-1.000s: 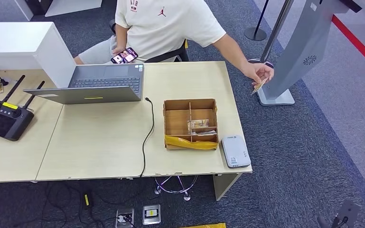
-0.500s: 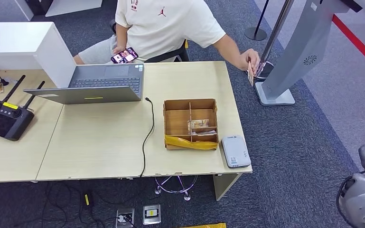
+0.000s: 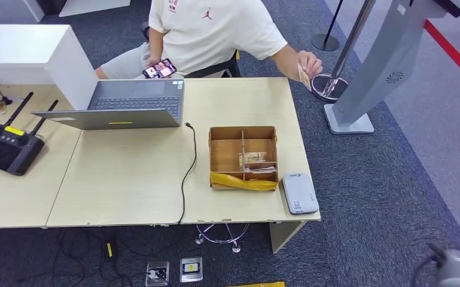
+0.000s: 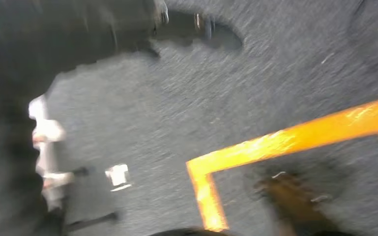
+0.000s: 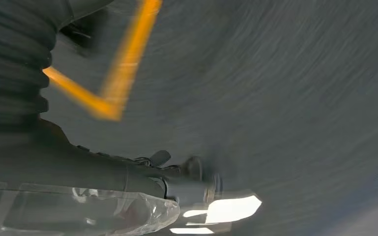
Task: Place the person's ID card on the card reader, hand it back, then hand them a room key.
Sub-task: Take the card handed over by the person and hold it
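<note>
the person's hand [image 3: 308, 61] is holding the id card [image 3: 303, 77] at one o'clock from the card reader [image 3: 299, 192]. right hand [image 3: 454, 267] is moving up; its grasp i cannot tell. next: reaching to receive it.

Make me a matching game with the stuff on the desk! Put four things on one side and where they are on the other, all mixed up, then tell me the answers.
Things:
1. laptop
2. card reader
3. card
4. black controller

Places:
A. in the person's raised hand, past the far right corner of the desk
B. at the left end of the desk, antennas pointing away from the robot
C. open, at the far edge in front of the person
D. at the near right corner, beside the wooden box

Pairs: 1-C, 2-D, 3-A, 4-B
</note>
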Robot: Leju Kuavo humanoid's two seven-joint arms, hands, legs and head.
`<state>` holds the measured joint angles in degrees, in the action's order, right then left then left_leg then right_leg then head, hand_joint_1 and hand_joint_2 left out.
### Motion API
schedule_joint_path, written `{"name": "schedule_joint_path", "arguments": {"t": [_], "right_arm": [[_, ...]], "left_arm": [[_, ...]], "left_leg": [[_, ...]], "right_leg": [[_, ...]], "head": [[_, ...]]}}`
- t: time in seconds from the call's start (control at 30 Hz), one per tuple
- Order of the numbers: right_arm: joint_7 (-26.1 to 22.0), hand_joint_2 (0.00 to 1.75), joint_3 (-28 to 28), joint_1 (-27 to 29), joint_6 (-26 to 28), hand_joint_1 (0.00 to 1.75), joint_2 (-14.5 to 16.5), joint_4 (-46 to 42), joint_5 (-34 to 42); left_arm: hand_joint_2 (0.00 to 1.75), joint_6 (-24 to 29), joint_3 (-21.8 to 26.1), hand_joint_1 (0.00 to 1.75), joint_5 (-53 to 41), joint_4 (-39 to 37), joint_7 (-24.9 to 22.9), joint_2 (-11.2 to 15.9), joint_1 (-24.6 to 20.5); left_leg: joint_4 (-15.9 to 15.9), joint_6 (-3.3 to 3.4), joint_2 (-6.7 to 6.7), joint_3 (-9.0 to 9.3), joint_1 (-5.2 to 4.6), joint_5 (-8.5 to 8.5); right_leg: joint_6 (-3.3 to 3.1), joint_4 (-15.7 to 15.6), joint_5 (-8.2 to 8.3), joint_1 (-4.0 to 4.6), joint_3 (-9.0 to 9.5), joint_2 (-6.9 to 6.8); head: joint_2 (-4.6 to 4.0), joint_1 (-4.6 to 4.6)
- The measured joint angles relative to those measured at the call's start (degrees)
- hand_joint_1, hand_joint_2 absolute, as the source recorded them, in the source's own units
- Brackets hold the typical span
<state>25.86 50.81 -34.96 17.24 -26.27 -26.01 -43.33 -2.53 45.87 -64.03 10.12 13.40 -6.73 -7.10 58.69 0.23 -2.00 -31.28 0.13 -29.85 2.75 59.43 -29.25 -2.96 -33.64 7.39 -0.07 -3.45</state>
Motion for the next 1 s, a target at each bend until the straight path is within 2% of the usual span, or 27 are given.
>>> {"name": "schedule_joint_path", "arguments": {"t": [0.03, 0.07, 0.1, 0.13, 0.2, 0.23, 0.3, 0.37, 0.5, 0.63, 0.77, 1.0], "right_arm": [[8.42, 1.75, -7.75, 0.80, -0.21, 0.00, -3.42, -8.51, 2.03], [13.35, 1.75, -16.29, 0.44, -0.66, 0.00, -7.38, -17.84, 1.23], [13.38, 1.75, -24.80, -0.64, -1.48, 0.00, -10.62, -26.30, -1.87], [11.68, 1.75, -33.10, -2.38, -2.28, 0.00, -12.54, -33.24, -5.32], [8.10, 1.75, -47.81, -6.30, -3.57, 0.00, -12.52, -41.58, -9.50], [6.86, 1.75, -53.75, -7.42, -4.15, 0.00, -11.63, -43.80, -10.38], [5.65, 1.75, -63.37, -8.30, -4.82, 0.00, -10.57, -46.70, -11.78], [5.15, 1.75, -70.37, -9.84, -5.08, 0.00, -10.23, -48.72, -12.64], [4.58, 1.75, -82.57, -13.68, -5.29, 0.00, -8.62, -50.44, -13.22], [4.56, 1.75, -90.93, -15.55, -5.42, 0.00, -7.63, -50.92, -13.58], [4.56, 1.75, -95.98, -16.99, -5.59, 0.00, -7.30, -51.01, -13.76], [4.56, 1.75, -100.22, -17.85, -5.61, 0.00, -6.94, -51.01, -13.76]], "left_arm": [[0.00, -0.47, 0.22, 0.00, -0.45, -0.02, 0.00, 0.12, -0.10], [0.00, -0.84, 0.52, 0.00, -0.87, -0.02, 0.00, 0.28, -0.47], [0.00, -0.88, 0.83, 0.00, -1.26, -0.02, 0.00, 0.41, -1.15], [0.00, -0.52, 1.15, 0.00, -1.58, -0.01, 0.01, 0.47, -1.99], [0.00, 0.61, 1.59, 0.00, -2.09, -0.02, 0.02, 0.24, -3.66], [0.00, 0.72, 1.79, 0.00, -2.30, -0.04, 0.03, 0.01, -4.31], [0.00, -0.56, 2.26, 0.00, -2.55, -0.15, 0.09, -0.68, -4.83], [0.00, -2.76, 2.89, 0.00, -2.64, -0.23, 0.20, -1.13, -4.22], [0.00, -5.10, 4.18, 0.00, -3.10, -0.30, 0.36, -0.80, -2.28], [0.00, -5.17, 5.19, 0.00, -3.89, -0.31, 0.37, -0.69, -2.26], [0.00, -5.17, 5.88, 0.00, -4.38, -0.31, 0.37, -0.62, -2.23], [0.00, -5.17, 6.81, 0.00, -4.43, -0.31, 0.37, -0.53, -2.21]], "left_leg": [[-0.23, 0.15, 0.68, -0.77, -0.76, -0.09], [-0.37, 0.23, 1.19, -1.29, -1.30, -0.28], [-0.45, 0.27, 1.62, -1.18, -1.53, -0.47], [-0.46, 0.22, 1.86, -0.85, -1.39, -0.57], [-0.38, 0.12, 1.74, 0.03, -0.58, -0.62], [-0.31, 0.15, 1.14, 0.29, -0.26, -0.47], [-0.18, 0.16, -1.03, 0.49, -0.01, 0.20], [-0.09, 0.04, -2.93, 0.10, 0.05, 0.88], [-0.09, -0.10, -3.70, -0.45, 0.32, 1.09], [-0.11, -0.18, -3.65, -0.51, 0.33, 1.04], [-0.09, -0.20, -3.47, -0.46, 0.32, 1.02], [-0.07, -0.20, -3.40, -0.40, 0.32, 1.02]], "right_leg": [[0.16, 0.83, -0.01, -0.89, -0.67, 0.67], [0.27, 1.46, -0.06, -1.56, -1.21, 1.36], [0.33, 1.76, -0.15, -1.85, -1.45, 1.85], [0.33, 1.69, -0.19, -1.74, -1.37, 2.22], [0.15, 0.93, -0.07, -0.81, -0.68, 2.08], [0.11, 0.62, -0.09, -0.42, -0.26, 1.43], [0.11, 0.46, -0.20, -0.10, 0.15, -0.75], [0.08, 0.49, -0.18, -0.11, -0.09, -2.61], [-0.04, 0.52, -0.12, 0.08, -0.31, -3.37], [-0.07, 0.51, -0.15, 0.10, -0.32, -3.34], [-0.10, 0.46, -0.11, 0.10, -0.31, -3.25], [-0.14, 0.45, -0.05, 0.11, -0.30, -3.23]], "head": [[0.00, 0.08], [0.00, 0.40], [0.00, 0.80], [0.00, 1.09], [0.00, 1.30], [0.00, 1.34], [0.00, 1.35], [0.00, 1.27], [0.00, 1.27], [0.00, 1.24], [0.00, 1.24], [0.00, 1.25]]}}
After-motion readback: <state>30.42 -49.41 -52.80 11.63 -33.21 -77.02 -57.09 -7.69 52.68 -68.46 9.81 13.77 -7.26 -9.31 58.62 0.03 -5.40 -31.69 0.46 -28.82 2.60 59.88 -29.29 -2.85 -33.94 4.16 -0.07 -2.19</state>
